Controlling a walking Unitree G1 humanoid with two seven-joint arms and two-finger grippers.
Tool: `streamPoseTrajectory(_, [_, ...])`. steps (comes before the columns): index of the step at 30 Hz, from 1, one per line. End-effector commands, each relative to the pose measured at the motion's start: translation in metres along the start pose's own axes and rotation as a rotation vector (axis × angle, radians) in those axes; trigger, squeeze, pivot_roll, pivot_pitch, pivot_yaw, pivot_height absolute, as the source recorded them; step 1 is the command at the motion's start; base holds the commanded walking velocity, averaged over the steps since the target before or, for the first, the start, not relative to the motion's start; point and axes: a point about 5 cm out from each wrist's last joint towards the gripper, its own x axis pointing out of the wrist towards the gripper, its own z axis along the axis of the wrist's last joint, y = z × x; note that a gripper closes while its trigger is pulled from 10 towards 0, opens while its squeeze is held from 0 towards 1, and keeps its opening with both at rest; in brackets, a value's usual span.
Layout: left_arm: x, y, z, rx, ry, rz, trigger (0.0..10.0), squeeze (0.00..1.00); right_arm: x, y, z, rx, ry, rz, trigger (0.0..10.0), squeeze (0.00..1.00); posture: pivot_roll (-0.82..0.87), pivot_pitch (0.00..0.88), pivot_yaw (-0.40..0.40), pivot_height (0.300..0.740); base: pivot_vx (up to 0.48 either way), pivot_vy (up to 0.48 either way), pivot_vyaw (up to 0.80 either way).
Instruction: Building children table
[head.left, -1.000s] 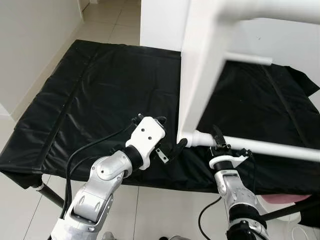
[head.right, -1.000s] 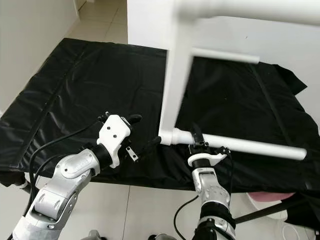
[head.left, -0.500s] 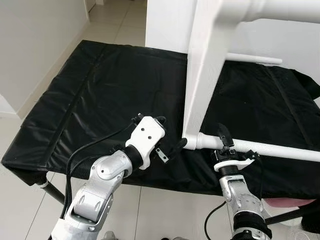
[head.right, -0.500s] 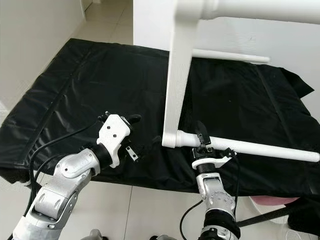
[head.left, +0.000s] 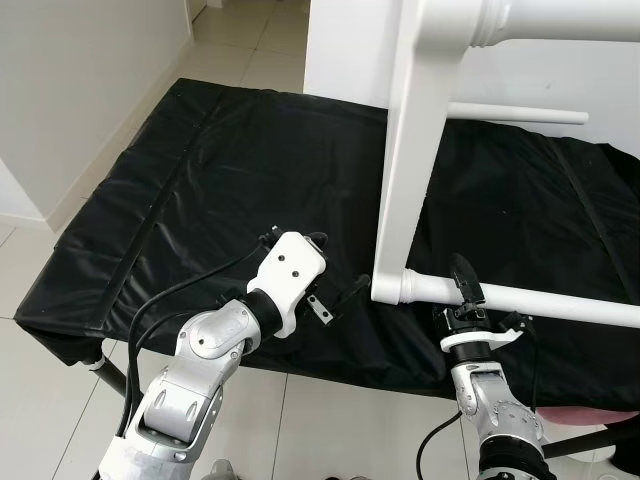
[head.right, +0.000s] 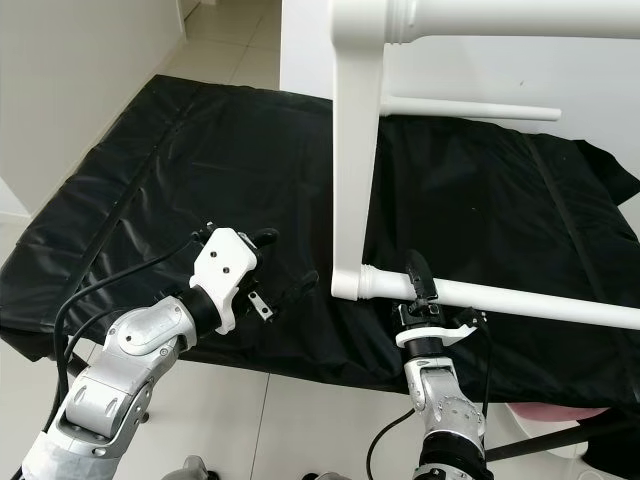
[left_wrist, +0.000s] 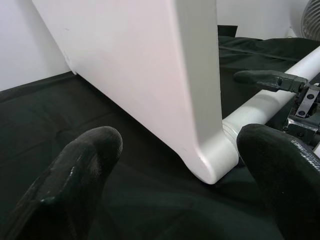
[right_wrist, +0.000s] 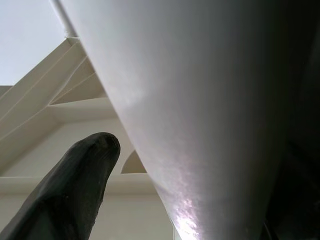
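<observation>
The right gripper (head.left: 466, 290) is clamped on the white leg (head.left: 560, 305), a round bar running off to the right, one black finger (right_wrist: 75, 185) rising on its far side. Just left of that grip the leg joins the lower corner of the flat white panel (head.left: 412, 170), which stands upright over the black mat (head.left: 200, 190). The left gripper (head.left: 345, 298) is held above the mat, left of that corner; its fingers (left_wrist: 75, 170) are spread apart with the corner between them, touching neither.
</observation>
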Motion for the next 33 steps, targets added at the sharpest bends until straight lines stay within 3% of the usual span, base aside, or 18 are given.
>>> streamPoseTrajectory(1, [-0.001,0.000,-0.002,-0.008,0.014,0.023,10.0,0.00,-0.023,-0.020,0.007,0.028,-0.057,-0.122,10.0,0.00,0.04,0.097,-0.048,0.740,0.000,0.000,0.00])
streamPoseTrajectory(3, [-0.001,0.000,-0.002,-0.008,0.014,0.023,10.0,0.00,-0.023,-0.020,0.007,0.028,-0.057,-0.122,10.0,0.00,0.04,0.097,-0.048,0.740,0.000,0.000,0.00])
streamPoseTrajectory(4, [-0.001,0.001,-0.001,-0.006,0.014,0.023,10.0,0.00,-0.027,-0.017,0.007,0.024,-0.051,-0.103,10.0,1.00,0.05,0.098,-0.046,0.740,0.000,0.000,0.00])
streamPoseTrajectory(8, [-0.002,0.001,-0.001,-0.006,0.015,0.022,10.0,0.00,-0.031,-0.016,0.008,-0.005,-0.044,-0.111,10.0,1.00,0.05,0.100,-0.041,0.740,0.000,0.000,0.00])
streamPoseTrajectory(9, [-0.002,0.001,-0.001,-0.008,0.016,0.020,10.0,0.00,-0.033,-0.016,0.008,-0.005,-0.046,-0.111,10.0,0.91,0.05,0.101,-0.040,0.740,0.000,0.000,0.00])
streamPoseTrajectory(10, [-0.002,0.000,-0.002,-0.015,0.019,0.010,10.0,0.00,-0.034,-0.017,0.009,-0.009,-0.046,-0.118,10.0,0.14,0.05,0.101,-0.040,0.740,0.000,0.000,0.00])
streamPoseTrajectory(11, [-0.002,0.000,-0.002,-0.015,0.019,0.010,10.0,0.00,-0.034,-0.017,0.009,-0.009,-0.046,-0.118,10.0,0.14,0.05,0.101,-0.040,0.740,0.000,0.000,0.00])
streamPoseTrajectory(12, [-0.002,-0.002,-0.003,-0.034,0.024,-0.013,10.0,0.00,-0.036,-0.018,0.010,-0.010,-0.047,-0.119,10.0,0.00,0.04,0.102,-0.034,0.740,0.000,0.000,0.00])
streamPoseTrajectory(16, [-0.002,-0.008,-0.005,-0.045,0.039,-0.062,10.0,0.00,-0.038,-0.021,0.013,-0.009,-0.051,-0.125,10.0,0.00,0.05,0.102,-0.032,0.740,0.000,0.000,0.00])
streamPoseTrajectory(18, [-0.001,-0.021,-0.013,-0.112,0.068,-0.168,10.0,0.00,-0.043,-0.027,0.019,-0.014,-0.056,-0.140,10.0,0.00,0.05,0.106,-0.029,0.740,0.000,0.000,0.00])
streamPoseTrajectory(23, [0.004,-0.025,-0.017,-0.120,0.079,-0.213,10.0,0.00,-0.047,-0.031,0.022,-0.016,-0.059,-0.155,10.0,0.00,0.05,0.109,-0.028,0.740,0.000,0.000,0.00])
streamPoseTrajectory(33, [0.035,-0.002,-0.023,-0.094,0.151,-0.121,10.0,0.00,-0.056,-0.042,0.022,-0.020,-0.061,-0.173,10.0,0.00,0.04,0.110,-0.005,0.740,0.000,0.000,0.00])
